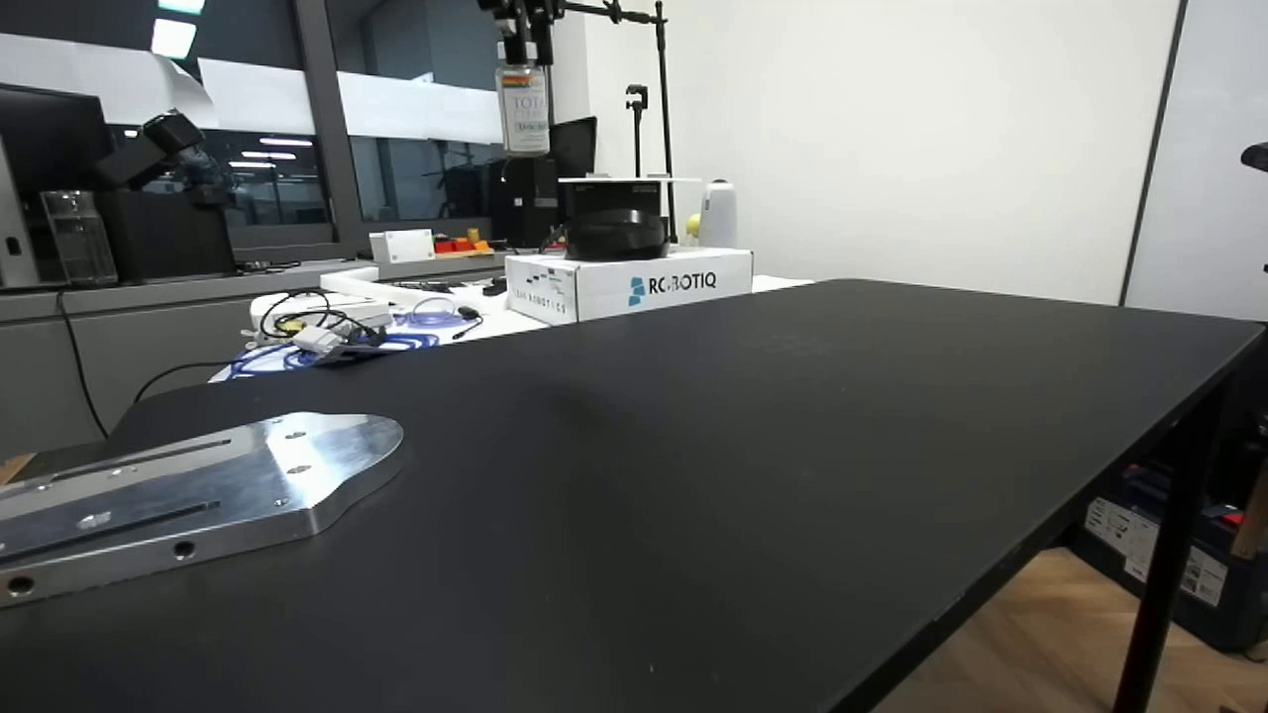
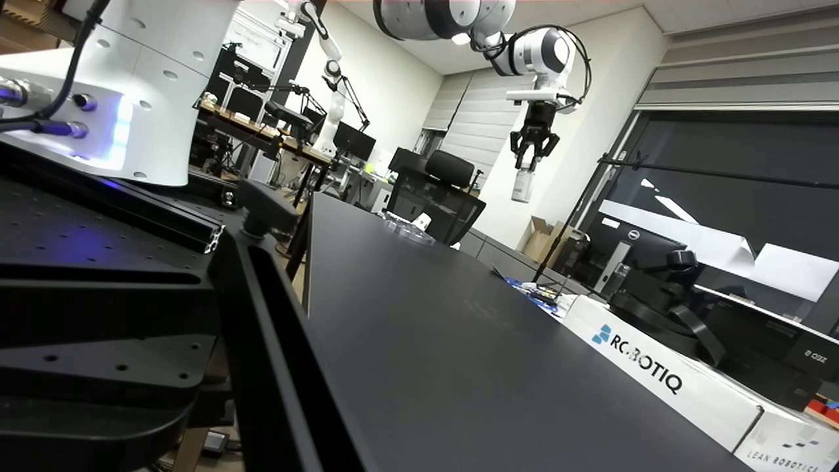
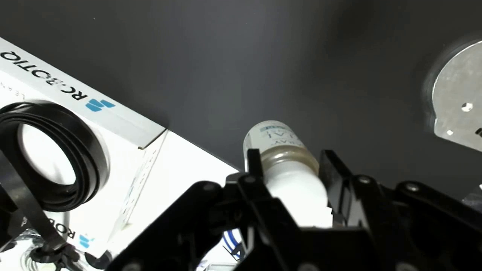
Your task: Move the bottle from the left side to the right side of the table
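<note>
The bottle hangs cap-up in my gripper, well above the table. It shows in both exterior views with its pale label below the fingers. In the wrist view the bottle has its white cap between the fingers, and its base points away towards the table. My gripper is shut on the bottle around its cap and neck. The black table lies below, and the bottle does not touch it. The gripper's upper part is cut off in an exterior view.
A flat silver metal plate lies at one table end. A white box with blue lettering stands along the table edge, with black gear on top. Cables lie beside it.
</note>
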`<state>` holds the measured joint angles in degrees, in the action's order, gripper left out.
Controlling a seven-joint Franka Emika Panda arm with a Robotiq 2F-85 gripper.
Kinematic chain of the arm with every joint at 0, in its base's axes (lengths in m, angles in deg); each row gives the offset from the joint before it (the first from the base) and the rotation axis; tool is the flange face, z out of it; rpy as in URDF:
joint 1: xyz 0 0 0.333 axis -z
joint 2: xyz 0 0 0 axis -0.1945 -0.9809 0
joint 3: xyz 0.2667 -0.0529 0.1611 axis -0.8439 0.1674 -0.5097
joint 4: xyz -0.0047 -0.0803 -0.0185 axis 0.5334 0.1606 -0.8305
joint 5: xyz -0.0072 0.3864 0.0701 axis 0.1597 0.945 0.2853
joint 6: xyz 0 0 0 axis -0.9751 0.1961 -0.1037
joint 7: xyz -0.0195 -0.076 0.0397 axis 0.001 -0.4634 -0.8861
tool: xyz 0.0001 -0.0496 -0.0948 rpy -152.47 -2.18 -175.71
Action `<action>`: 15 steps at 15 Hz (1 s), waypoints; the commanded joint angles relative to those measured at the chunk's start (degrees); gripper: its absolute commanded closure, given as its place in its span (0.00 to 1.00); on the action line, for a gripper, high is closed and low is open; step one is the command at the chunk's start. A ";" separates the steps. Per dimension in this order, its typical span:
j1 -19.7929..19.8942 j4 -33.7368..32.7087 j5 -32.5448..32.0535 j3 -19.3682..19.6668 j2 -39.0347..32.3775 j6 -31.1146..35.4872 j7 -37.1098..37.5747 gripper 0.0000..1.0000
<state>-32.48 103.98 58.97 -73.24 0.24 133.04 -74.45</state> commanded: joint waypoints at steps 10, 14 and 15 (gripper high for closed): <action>6.14 1.12 3.35 -0.76 2.98 0.71 6.12 0.58; 6.00 1.15 3.51 -0.88 2.97 0.71 6.61 0.58; 6.00 1.16 3.52 -0.89 2.97 0.71 6.62 0.58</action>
<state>-26.53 104.04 62.69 -73.88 2.55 133.34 -67.87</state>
